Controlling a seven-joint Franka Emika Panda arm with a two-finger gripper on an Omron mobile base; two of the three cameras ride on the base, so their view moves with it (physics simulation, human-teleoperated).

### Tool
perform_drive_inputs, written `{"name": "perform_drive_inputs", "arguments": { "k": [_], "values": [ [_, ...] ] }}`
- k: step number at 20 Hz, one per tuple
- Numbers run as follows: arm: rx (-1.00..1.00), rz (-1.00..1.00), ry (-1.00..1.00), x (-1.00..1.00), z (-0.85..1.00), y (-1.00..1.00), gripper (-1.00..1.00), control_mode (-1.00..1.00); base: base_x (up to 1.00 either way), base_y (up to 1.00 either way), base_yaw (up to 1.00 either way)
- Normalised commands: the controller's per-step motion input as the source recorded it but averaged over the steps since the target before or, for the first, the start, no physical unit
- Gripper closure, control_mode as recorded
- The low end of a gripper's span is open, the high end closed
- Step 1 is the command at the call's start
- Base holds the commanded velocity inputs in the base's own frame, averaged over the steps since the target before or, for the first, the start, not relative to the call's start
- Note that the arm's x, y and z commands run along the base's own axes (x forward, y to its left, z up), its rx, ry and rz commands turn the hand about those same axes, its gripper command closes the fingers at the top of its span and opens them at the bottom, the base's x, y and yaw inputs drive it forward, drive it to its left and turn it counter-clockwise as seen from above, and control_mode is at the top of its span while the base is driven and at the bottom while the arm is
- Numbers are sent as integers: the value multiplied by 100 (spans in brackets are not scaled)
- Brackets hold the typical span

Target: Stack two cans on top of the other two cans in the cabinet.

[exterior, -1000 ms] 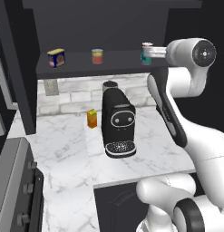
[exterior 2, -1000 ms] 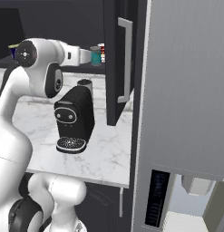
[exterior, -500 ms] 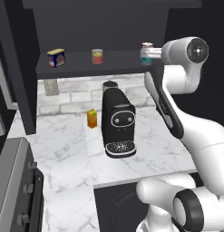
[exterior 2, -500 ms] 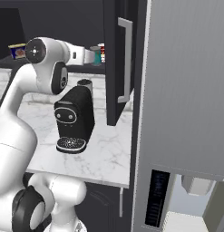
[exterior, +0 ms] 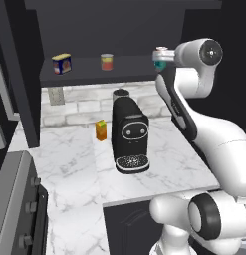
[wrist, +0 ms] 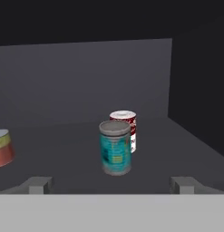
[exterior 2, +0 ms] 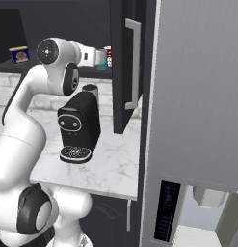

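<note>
1. Hand view, far left: the small red-orange can [wrist: 1, 153] sits at the edge of the picture, well apart from the others.
2. Centre: the teal can [wrist: 115, 147] stands upright, just in front of the red-and-white can [wrist: 125, 129].
3. Left and right at the bottom, the gripper [wrist: 111, 185] fingers are spread wide and empty, short of the teal can.
4. Left base view: the blue tin [exterior: 61, 63] stands far left in the cabinet [exterior: 25, 79].
5. To do it well: advance level, centre the can between the fingers, stop before nudging the can behind, then close mid-height.
</note>
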Motion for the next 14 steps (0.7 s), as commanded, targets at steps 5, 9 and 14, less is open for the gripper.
{"name": "perform_drive_inputs", "arguments": {
  "k": [5, 9, 14],
  "values": [
    [0, 0, 0, 40, 0, -6, -100, -100, 0, 0, 0],
    [0, 0, 0, 42, -13, -3, -100, -100, 0, 0, 0],
    [0, 0, 0, 37, -27, 0, -100, -100, 0, 0, 0]
  ]
}}
